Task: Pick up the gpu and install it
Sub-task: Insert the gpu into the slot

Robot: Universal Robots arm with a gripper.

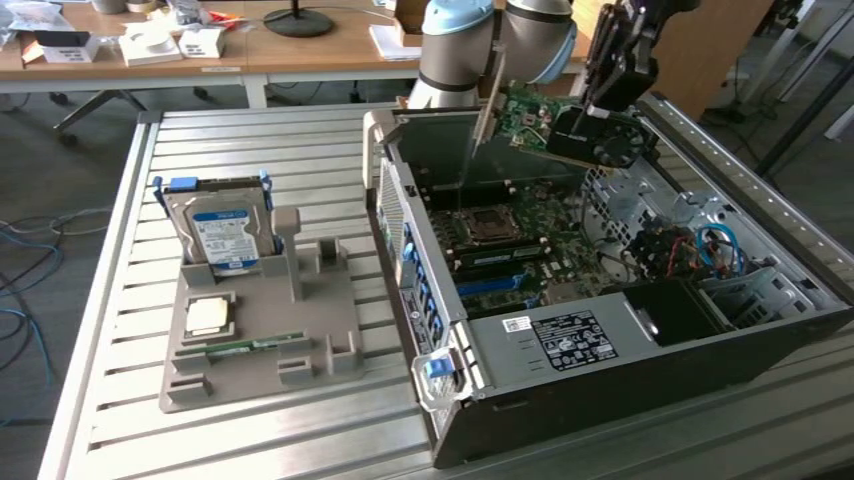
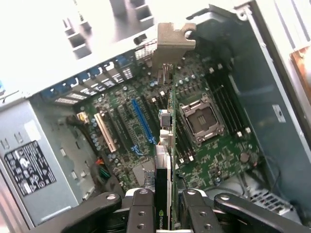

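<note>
My gripper [image 1: 599,112] is shut on the gpu [image 1: 541,122], a green and black card with a fan and a silvery bracket [image 1: 490,92] at one end. I hold it tilted in the air above the open computer case [image 1: 561,400], over the far end of the motherboard [image 1: 514,235]. In the wrist view the gpu [image 2: 167,145] shows edge-on between the black fingers [image 2: 141,211], bracket [image 2: 174,41] farthest from me. Below it lie the motherboard [image 2: 218,155] and a blue expansion slot [image 2: 141,121], with the card clear of the board.
A grey fixture [image 1: 307,355] on the slatted table holds a blue-labelled hard drive [image 1: 220,228], a processor chip [image 1: 210,315] and a green memory stick [image 1: 247,347]. Inside the case are the power supply [image 1: 567,340], the processor socket [image 2: 201,119] and cables [image 1: 694,250].
</note>
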